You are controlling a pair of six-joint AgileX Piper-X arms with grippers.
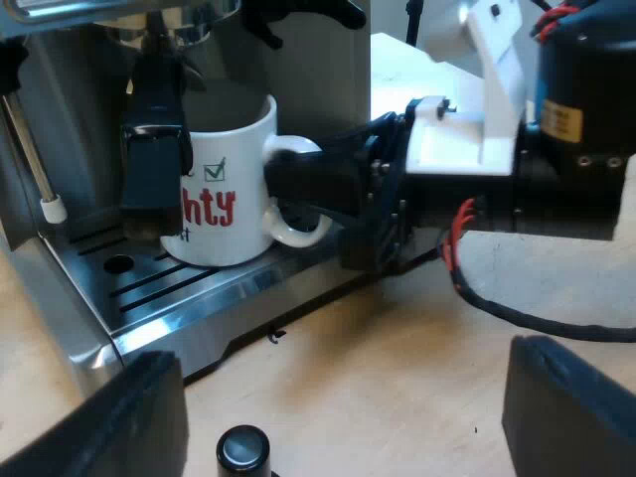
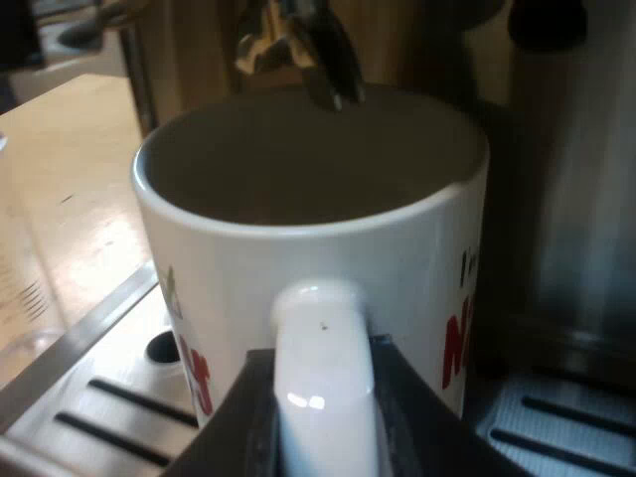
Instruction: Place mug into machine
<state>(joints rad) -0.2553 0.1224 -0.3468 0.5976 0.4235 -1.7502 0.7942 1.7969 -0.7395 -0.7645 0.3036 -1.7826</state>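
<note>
At the drip tray (image 1: 149,283) our right gripper (image 2: 323,417) clamps the probably heavy, fragile mug (image 1: 224,189) by its handle (image 2: 323,348); our left gripper (image 1: 343,417) gapes wide.

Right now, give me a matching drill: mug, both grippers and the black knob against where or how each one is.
Things
1. mug
2. right gripper
3. left gripper
4. black knob

Places or states
A. jaws wide apart, holding nothing
B. on the wooden table, off the tray
C. upright over the drip tray, under the spout
D. jaws shut on the mug's handle

Pairs: 1-C, 2-D, 3-A, 4-B
</note>
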